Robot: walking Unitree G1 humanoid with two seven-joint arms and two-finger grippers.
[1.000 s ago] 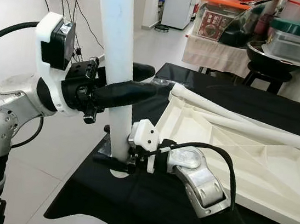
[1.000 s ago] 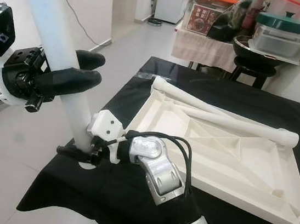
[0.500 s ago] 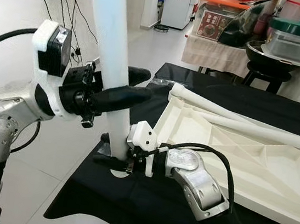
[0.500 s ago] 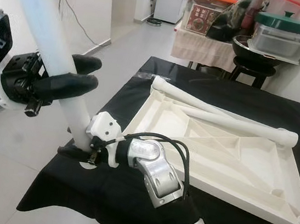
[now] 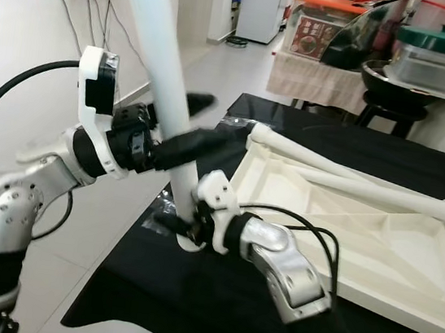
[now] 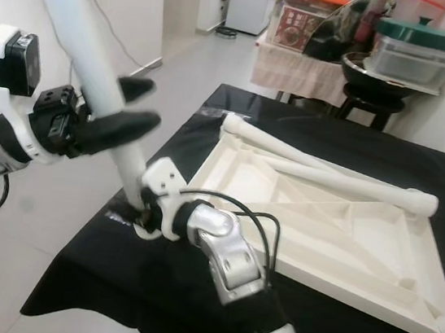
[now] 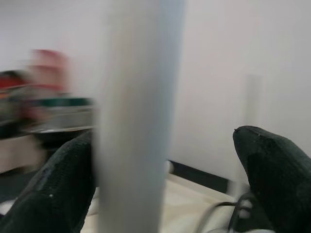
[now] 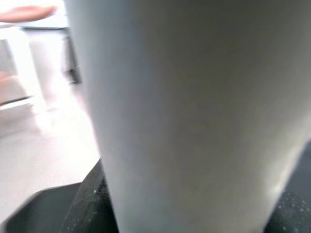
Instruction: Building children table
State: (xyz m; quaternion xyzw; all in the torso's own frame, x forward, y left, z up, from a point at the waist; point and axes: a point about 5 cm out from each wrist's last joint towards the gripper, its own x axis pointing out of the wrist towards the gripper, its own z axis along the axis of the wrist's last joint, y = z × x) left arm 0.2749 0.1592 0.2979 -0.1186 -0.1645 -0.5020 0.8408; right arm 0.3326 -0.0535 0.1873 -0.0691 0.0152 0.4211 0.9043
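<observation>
A long white table leg (image 5: 165,69) is held tilted above the black-clothed table (image 5: 189,293), near its front left corner, with its top leaning left. My left gripper (image 5: 217,116) is open around the leg's middle. In the left wrist view the leg (image 7: 138,116) rests against one finger, and a gap separates it from the other finger (image 7: 272,170). My right gripper (image 5: 172,224) is shut on the leg's foot, close against the leg (image 8: 194,121). The upside-down white tabletop (image 5: 345,232) lies to the right. Two more legs (image 5: 367,190) lie across it.
The table's left and front edges drop to a pale tiled floor (image 5: 116,226). A white wall (image 5: 22,66) with hanging cables stands at the left. Behind the table are a stool with pots and containers (image 5: 420,69) and a white cabinet (image 5: 264,8).
The leg has tipped further, its top swinging left while its foot moves right above the cloth. My left arm has followed it, and its fingers have spread a little.
</observation>
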